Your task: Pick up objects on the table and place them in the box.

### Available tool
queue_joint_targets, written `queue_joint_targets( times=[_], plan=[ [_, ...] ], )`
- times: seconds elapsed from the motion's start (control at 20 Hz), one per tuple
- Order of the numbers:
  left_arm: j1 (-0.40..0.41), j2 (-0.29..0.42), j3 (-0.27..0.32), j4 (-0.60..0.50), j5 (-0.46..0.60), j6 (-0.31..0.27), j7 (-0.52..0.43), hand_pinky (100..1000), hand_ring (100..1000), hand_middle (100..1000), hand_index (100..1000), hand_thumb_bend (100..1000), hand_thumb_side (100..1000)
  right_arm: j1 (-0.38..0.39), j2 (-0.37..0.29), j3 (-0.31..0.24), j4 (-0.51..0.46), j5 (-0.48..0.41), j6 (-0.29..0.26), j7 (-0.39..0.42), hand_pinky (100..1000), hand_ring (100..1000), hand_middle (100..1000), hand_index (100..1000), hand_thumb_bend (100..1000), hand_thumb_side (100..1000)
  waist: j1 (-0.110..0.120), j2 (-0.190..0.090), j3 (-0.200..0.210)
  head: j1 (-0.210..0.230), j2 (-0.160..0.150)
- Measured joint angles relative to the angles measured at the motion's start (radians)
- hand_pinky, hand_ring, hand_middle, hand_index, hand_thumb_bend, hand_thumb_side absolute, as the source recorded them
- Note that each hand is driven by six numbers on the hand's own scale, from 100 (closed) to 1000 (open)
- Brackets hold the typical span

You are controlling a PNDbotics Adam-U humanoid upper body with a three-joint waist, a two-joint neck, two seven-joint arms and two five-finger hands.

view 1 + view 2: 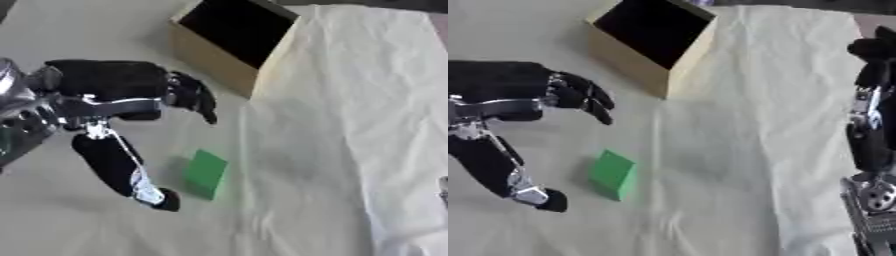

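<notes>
Pale cloth (350,125) covers the table, creased, with a raised fold running top to bottom through the right half of the frame.

Box (229,42): tan walls, dark open interior, upper centre of the frame, tilted so one corner points down toward the middle. Its near corner sits just above the fold's left side. Open cloth lies on all sides below it.

Green block (206,174): lower centre-left, resting on the cloth, well apart from the box. Bare cloth between the two; nothing stands in that stretch.

Left hand (114,92): enters from the left edge, spread over the cloth at mid-left. Fingers (197,97) relaxed and pointing right toward the box corner; thumb (122,172) reaching down, its tip just left of the green block but not touching it. Released, grasping nothing.

Right hand (872,130): seen at the right edge in the right eye view, fingers upward, at the cloth's edge, far from block and box. Looks relaxed, holding nothing.

Wide free room across the lower centre and right of the cloth.
</notes>
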State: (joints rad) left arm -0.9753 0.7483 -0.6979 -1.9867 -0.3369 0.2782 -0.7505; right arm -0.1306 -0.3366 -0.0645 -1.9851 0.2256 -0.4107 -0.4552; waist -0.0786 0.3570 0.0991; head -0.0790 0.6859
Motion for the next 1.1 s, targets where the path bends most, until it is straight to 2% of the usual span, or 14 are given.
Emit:
queue_joint_targets(
  times=[0.2, 0.6, 1.1],
  plan=[
    [0.011, -0.026, -0.008, 0.000, -0.026, 0.053, -0.016, 770, 831, 896, 866, 539, 251, 0.000, 0.001, 0.003, 0.000, -0.002, 0.002, 0.002, 801, 707, 646, 820, 100, 725, 0.000, 0.000, -0.001, 0.002, 0.000],
    [0.042, -0.053, -0.021, 0.000, -0.083, 0.095, -0.045, 779, 842, 900, 869, 546, 208, -0.001, 0.006, 0.004, 0.000, -0.008, 0.005, 0.005, 801, 706, 644, 819, 100, 731, 0.000, 0.007, -0.008, 0.008, 0.000],
    [0.080, -0.071, -0.025, 0.000, -0.189, 0.123, -0.061, 795, 871, 915, 888, 645, 257, -0.002, 0.016, 0.009, 0.000, -0.013, 0.007, 0.011, 801, 701, 638, 817, 100, 740, -0.004, 0.018, -0.016, 0.015, 0.000]
  ],
)
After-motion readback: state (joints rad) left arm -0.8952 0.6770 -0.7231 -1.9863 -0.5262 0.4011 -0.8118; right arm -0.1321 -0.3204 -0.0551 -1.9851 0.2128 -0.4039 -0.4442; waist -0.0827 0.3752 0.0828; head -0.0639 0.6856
